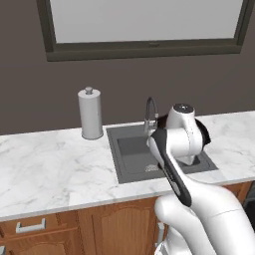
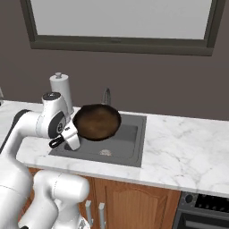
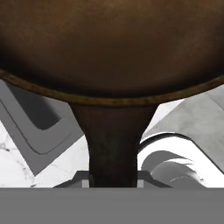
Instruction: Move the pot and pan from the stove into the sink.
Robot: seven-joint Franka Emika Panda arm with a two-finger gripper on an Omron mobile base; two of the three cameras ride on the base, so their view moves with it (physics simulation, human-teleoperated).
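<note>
Marble counter (image 2: 188,147): white, grey-veined slab running wall to wall below the gripper and out to both of its sides, on brown wooden cabinet fronts (image 1: 99,224).

Window (image 2: 120,20): wide dark frame on the wall, high above and beyond the gripper.

Sink (image 2: 129,143): dark grey recessed basin cut into the counter, directly beneath the gripper and its load. Drain (image 2: 105,152) at the basin floor. In the hand view a corner of the sink wall (image 3: 39,131) shows below the skillet's rim.

Pan (image 2: 97,121): round dark brown skillet, held in the air over the sink, tilted so its inner face is turned toward the right base camera; not touching the basin. Its bowl extends away from the gripper; its short handle (image 3: 111,144) runs back into the jaws. In the left base view just a dark edge of the pan (image 1: 203,130) shows behind the arm's wrist.

Paper towel roll (image 1: 90,113): upright white cylinder on a holder, standing on the counter beyond the gripper, beside the sink's far corner.

Faucet (image 1: 150,113): slim curved metal spout at the sink's back edge, beyond the gripper.

Gripper (image 2: 61,137): jaws closed tight on the pan's handle, hanging above the sink's near side.

Stove (image 2: 208,203): dark corner at counter level, well apart from the gripper.
</note>
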